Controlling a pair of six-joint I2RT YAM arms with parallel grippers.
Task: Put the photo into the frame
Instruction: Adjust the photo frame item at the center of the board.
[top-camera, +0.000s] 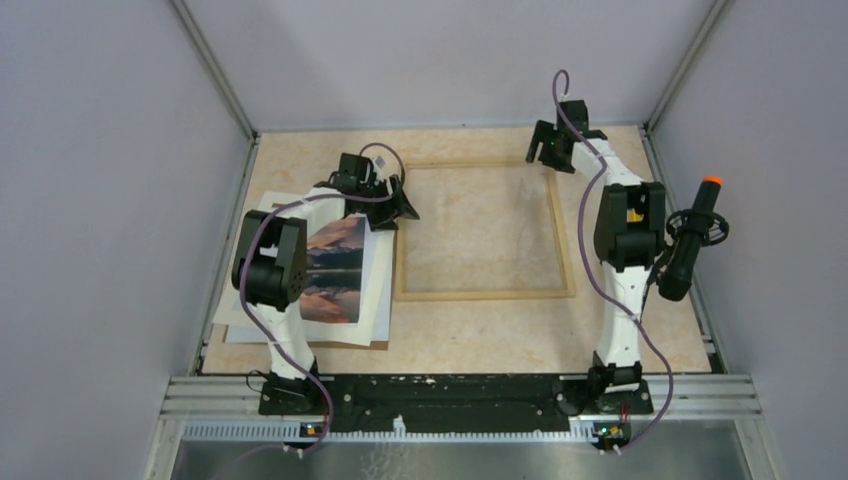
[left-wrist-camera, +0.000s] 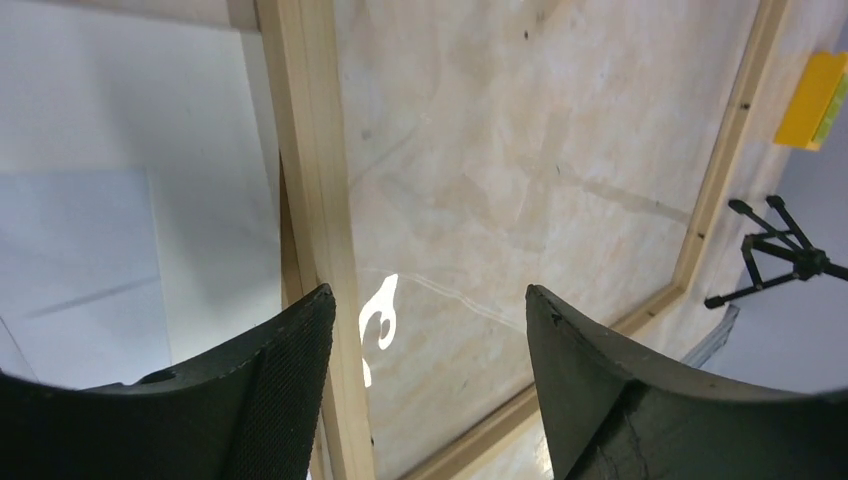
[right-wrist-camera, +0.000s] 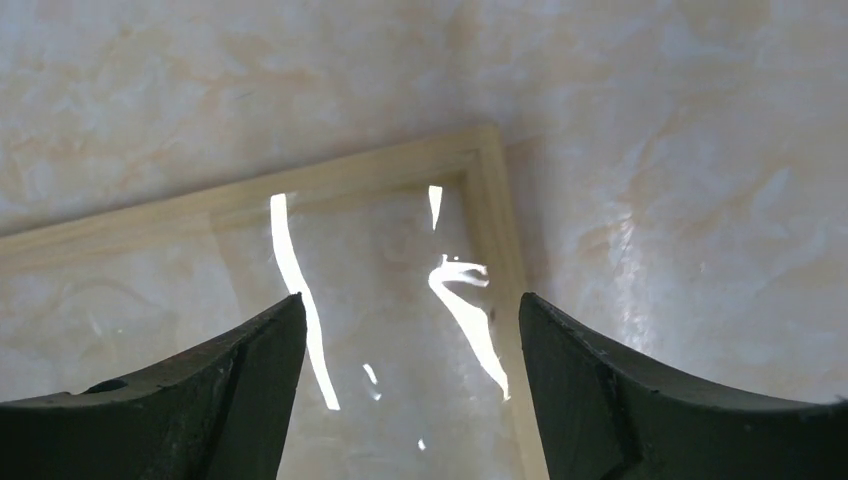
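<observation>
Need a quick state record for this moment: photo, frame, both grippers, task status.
photo: flat on white sheets, left of the frame, partly under the left arm
frame: flat mid-table, holding only a glossy pane
left gripper: open, empty, over the frame's left rail
right gripper: open, empty, by the frame's far right corner
status: photo not yet in frame

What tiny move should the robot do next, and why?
Probably swing the open, empty right tool slightly left onto the frame's far right corner: the orange-and-blue landscape paper photo lies on white sheets, outside the thin light-wood rectangular frame.
</observation>
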